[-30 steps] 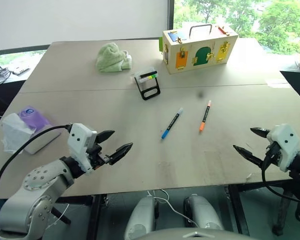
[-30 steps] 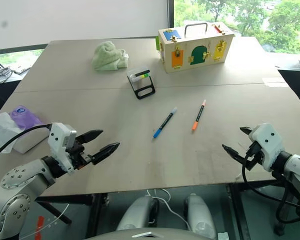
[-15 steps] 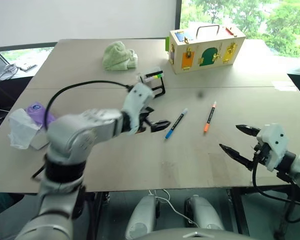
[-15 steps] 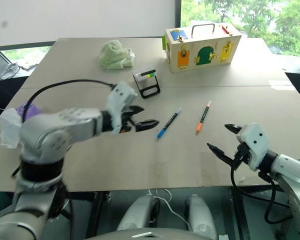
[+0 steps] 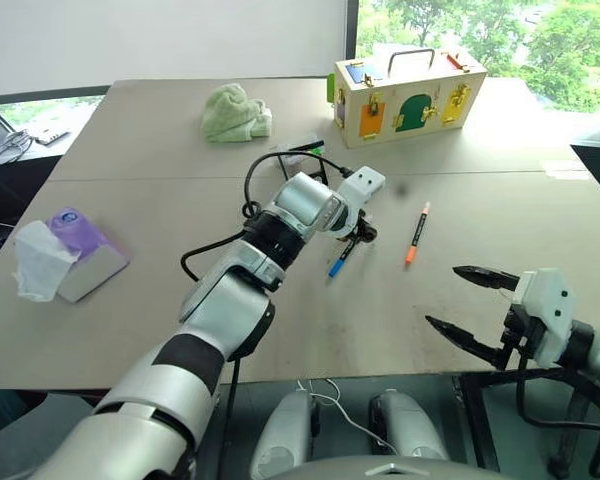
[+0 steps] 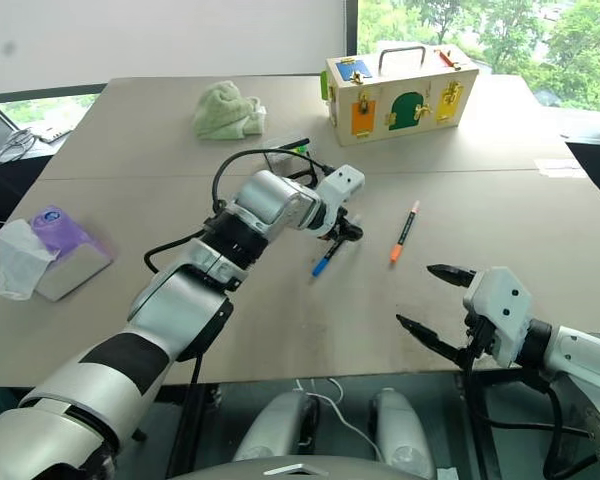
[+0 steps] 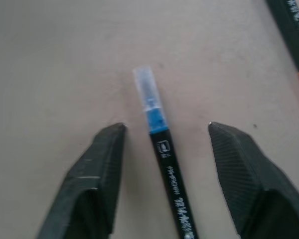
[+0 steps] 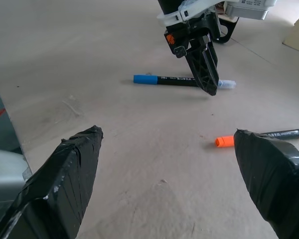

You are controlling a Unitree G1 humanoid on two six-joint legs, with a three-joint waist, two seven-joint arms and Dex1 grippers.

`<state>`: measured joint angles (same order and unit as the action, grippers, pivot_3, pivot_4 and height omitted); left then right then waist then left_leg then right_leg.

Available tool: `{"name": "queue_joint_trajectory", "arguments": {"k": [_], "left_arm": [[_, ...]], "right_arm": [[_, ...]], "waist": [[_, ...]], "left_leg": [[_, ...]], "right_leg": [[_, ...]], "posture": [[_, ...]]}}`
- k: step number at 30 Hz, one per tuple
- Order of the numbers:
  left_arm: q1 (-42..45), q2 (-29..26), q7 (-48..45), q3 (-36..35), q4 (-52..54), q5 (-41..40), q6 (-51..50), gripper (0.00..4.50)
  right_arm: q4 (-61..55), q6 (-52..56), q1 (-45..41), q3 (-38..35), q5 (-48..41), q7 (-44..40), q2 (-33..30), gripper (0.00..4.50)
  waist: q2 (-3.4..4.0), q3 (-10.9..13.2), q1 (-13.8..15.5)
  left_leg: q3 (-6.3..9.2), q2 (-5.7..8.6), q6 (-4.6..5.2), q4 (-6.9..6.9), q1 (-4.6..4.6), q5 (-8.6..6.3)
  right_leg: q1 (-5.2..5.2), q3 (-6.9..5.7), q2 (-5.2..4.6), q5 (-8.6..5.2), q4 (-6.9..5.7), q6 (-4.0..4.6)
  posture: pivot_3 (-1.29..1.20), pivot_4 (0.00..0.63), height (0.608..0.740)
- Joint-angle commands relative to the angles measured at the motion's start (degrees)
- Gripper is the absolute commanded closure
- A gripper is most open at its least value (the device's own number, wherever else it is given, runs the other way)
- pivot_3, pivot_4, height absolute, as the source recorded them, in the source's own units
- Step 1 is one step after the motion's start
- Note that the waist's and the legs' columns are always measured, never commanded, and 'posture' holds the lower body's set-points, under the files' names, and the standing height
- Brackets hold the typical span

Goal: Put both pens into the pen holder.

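Left gripper (image 5: pixel 355 237), head view: over blue pen (image 5: pixel 338 262) on table (image 5: pixel 130 190); orange pen (image 5: pixel 414 232) beside; pen holder (image 5: pixel 302 152) behind arm, neither pen in yet. Left wrist view: fingers (image 7: pixel 97 164) straddling barrel, gapped, ungripped. Right wrist view: right gripper (image 8: pixel 164 184) wide, holding nothing.

Blue pen (image 7: pixel 165 164) and orange pen (image 5: pixel 414 232) flat on table (image 5: pixel 130 210), apart.
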<state>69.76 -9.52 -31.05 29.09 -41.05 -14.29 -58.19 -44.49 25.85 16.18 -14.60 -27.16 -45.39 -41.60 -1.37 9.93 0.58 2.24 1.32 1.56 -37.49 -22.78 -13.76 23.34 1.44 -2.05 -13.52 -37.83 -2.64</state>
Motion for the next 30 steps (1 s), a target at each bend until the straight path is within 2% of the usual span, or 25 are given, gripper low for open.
{"name": "queue_joint_trajectory", "arguments": {"k": [1,2,3,6,9,11,12,13,15,17,19,21,23,27,30], "left_arm": [[-0.31,1.08,-4.71,0.65,-4.08,2.90,0.84,3.76],[-0.59,0.79,-5.39,0.19,-3.59,3.46,0.98,4.19],[-0.81,0.42,-6.30,-0.58,-2.83,3.50,0.32,4.43],[-2.04,-2.91,-9.11,-9.73,6.65,-2.83,-8.93,4.43],[-3.21,-5.56,-7.36,-21.26,16.03,-7.97,-16.96,4.43],[-4.37,-5.74,-4.42,-31.40,22.68,-11.72,-18.59,4.43],[-5.63,-4.65,-2.52,-37.18,26.49,-13.95,-15.29,4.43],[-8.28,-3.12,-3.22,-41.15,31.78,-15.70,-5.95,4.43],[-12.79,-3.31,-6.09,-40.91,39.44,-14.16,8.25,4.43],[-14.37,-3.75,-5.51,-39.25,40.76,-10.93,16.64,4.43],[-15.52,-4.19,-6.30,-38.00,38.33,-5.52,34.55,4.43],[-17.12,-6.80,-6.69,-33.52,31.36,4.57,58.25,4.43],[-17.87,-9.15,-7.13,-29.42,22.11,11.88,77.80,4.43],[-14.27,-11.53,-4.30,-24.17,0.61,21.02,103.55,4.43],[-10.85,-12.58,-0.05,-21.84,-11.97,26.01,113.33,4.43]], "right_arm": [[-2.15,-1.79,0.05,0.63,0.98,1.28,0.44,0.00],[-2.19,-1.75,-0.13,0.87,0.95,1.64,0.59,0.00],[-2.24,-1.74,-0.26,1.07,0.99,1.91,0.65,0.00],[-1.70,-2.03,-0.94,1.98,1.52,2.48,0.72,0.00],[-1.25,-2.29,-1.73,2.51,1.68,2.79,0.68,0.00],[-0.92,-2.05,-2.93,2.52,0.99,2.98,0.94,0.00],[-0.66,-1.98,-3.80,2.70,0.81,3.27,1.17,0.00],[-0.24,-2.04,-4.87,3.25,1.05,3.70,1.50,0.00],[0.71,-2.31,-6.87,4.67,1.92,4.66,2.47,0.00],[1.42,-2.50,-8.79,5.93,2.70,5.56,3.41,0.00],[1.64,-2.19,-11.55,7.37,2.97,7.21,4.88,0.00],[1.64,-1.57,-14.46,8.48,2.83,9.04,6.56,0.00],[2.14,-1.18,-16.73,9.05,2.98,10.36,7.71,0.00],[2.76,-0.26,-19.43,9.38,2.66,11.15,8.17,0.00],[2.36,0.55,-20.28,9.06,2.22,11.28,7.80,0.00]], "waist": [[-0.01,0.00,0.21],[-0.01,0.00,0.19],[-0.01,0.00,0.18],[-0.01,0.02,0.00],[-0.01,0.12,-0.69],[0.00,0.12,-0.99],[0.00,0.12,-1.13],[0.02,0.10,-1.23],[0.03,0.09,-1.18],[0.03,0.09,-0.77],[0.02,0.09,-0.05],[0.02,0.09,0.27],[0.01,0.08,0.37],[-0.01,0.06,0.71],[-0.05,0.09,0.42]], "left_leg": [[0.01,0.00,0.00,-0.01,-0.01,0.00],[0.02,0.00,0.00,-0.01,-0.02,0.00],[0.02,0.00,0.00,-0.01,-0.04,-0.01],[0.03,-0.02,0.01,0.00,-0.11,-0.02],[0.04,-0.06,0.01,0.01,-0.34,-0.01],[0.15,-0.08,-0.01,-0.07,-0.57,0.00],[0.21,-0.08,-0.04,-0.10,-0.61,0.01],[0.22,-0.08,-0.18,-0.11,-0.60,0.09],[0.20,-0.08,-0.27,-0.15,-0.58,0.14],[0.23,-0.02,-0.31,-0.15,-0.51,0.15],[0.26,0.07,-0.30,-0.15,-0.44,0.15],[0.19,0.10,-0.29,-0.15,-0.37,0.16],[0.05,0.11,-0.28,-0.11,-0.26,0.15],[0.05,0.23,-0.02,-0.03,-0.22,0.02],[0.08,0.30,0.14,-0.03,-0.29,-0.07]], "right_leg": [[0.00,-0.02,0.00,0.00,0.00,0.00],[0.00,-0.02,0.00,0.00,0.00,0.00],[0.00,-0.01,0.00,-0.01,0.01,-0.01],[0.07,0.01,-0.02,0.03,-0.01,0.07],[0.34,0.01,-0.02,0.10,-0.07,0.18],[0.50,-0.10,-0.02,0.11,-0.08,0.19],[0.51,-0.15,-0.04,0.11,-0.07,0.19],[0.50,-0.15,-0.10,0.12,-0.06,0.20],[0.46,-0.15,-0.42,0.13,-0.05,0.21],[0.37,-0.06,-0.49,0.14,-0.04,0.22],[0.30,-0.07,-0.51,0.14,-0.05,0.22],[0.24,-0.11,-0.51,0.14,-0.04,0.22],[0.17,-0.09,-0.52,0.14,-0.03,0.23],[0.13,-0.15,-0.61,0.15,0.02,0.21],[0.18,-0.24,-0.52,0.15,0.00,0.18]], "posture": [[0.00,0.150,0.740],[0.00,0.150,0.740],[0.00,0.150,0.740],[0.00,0.150,0.740],[0.00,0.150,0.740],[0.00,0.150,0.740],[0.00,0.150,0.740],[0.00,0.150,0.740],[0.00,0.150,0.740],[0.00,0.150,0.740],[0.00,0.150,0.740],[0.00,0.150,0.740],[0.00,0.150,0.740],[0.00,0.150,0.740],[0.00,0.150,0.740]]}}
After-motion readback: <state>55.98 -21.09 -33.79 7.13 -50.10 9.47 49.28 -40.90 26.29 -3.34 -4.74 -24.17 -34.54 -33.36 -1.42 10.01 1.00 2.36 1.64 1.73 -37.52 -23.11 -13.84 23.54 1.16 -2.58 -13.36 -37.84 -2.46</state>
